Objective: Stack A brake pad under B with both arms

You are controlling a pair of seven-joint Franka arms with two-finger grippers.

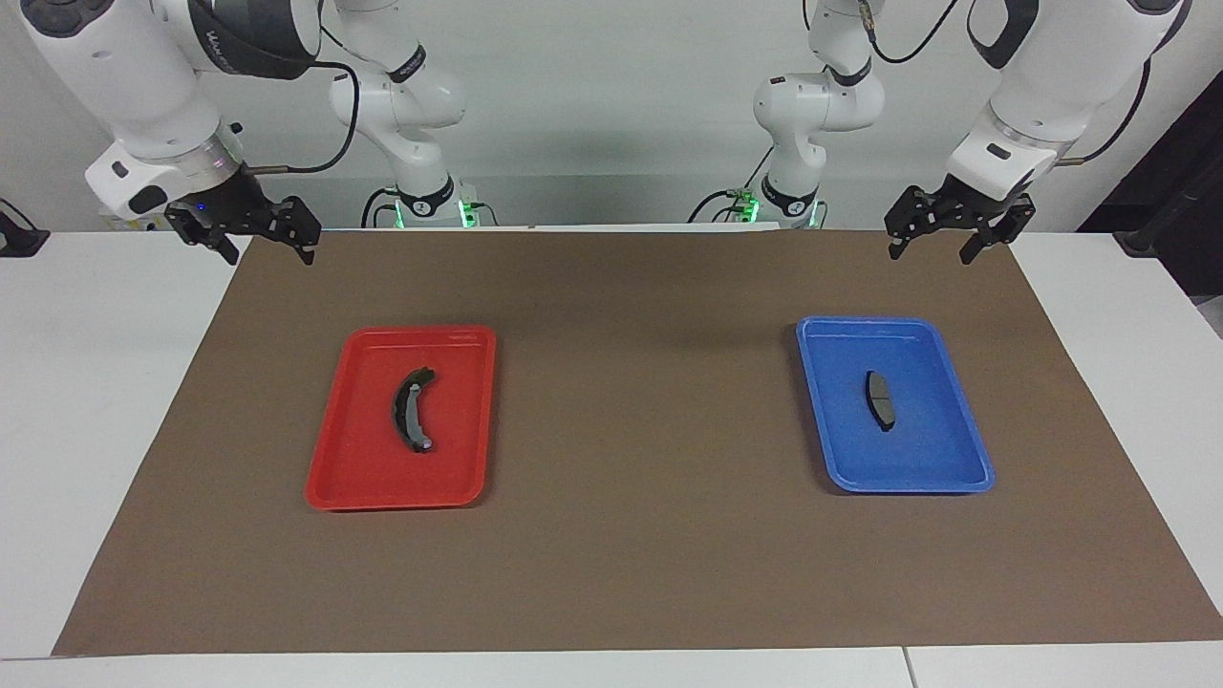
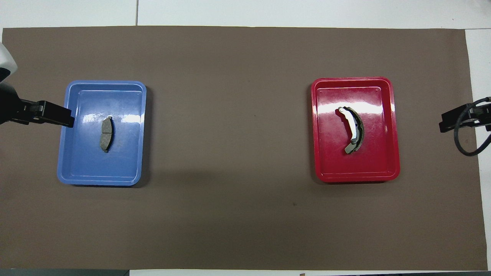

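Note:
The short dark grey brake pad A [image 1: 880, 399] [image 2: 106, 134] lies in a blue tray [image 1: 965, 411] [image 2: 76, 153] toward the left arm's end of the table. The long curved black piece B [image 1: 413, 411] [image 2: 353, 130], with a lighter grey strip, lies in a red tray [image 1: 354, 459] [image 2: 330, 153] toward the right arm's end. My left gripper [image 1: 934, 250] [image 2: 57, 117] is open and empty, raised over the mat's edge by the blue tray. My right gripper [image 1: 269, 253] [image 2: 447, 124] is open and empty, raised over the mat's edge by the red tray.
A brown mat [image 1: 631, 430] [image 2: 230, 153] covers most of the white table. The two trays stand well apart on it, with bare mat between them.

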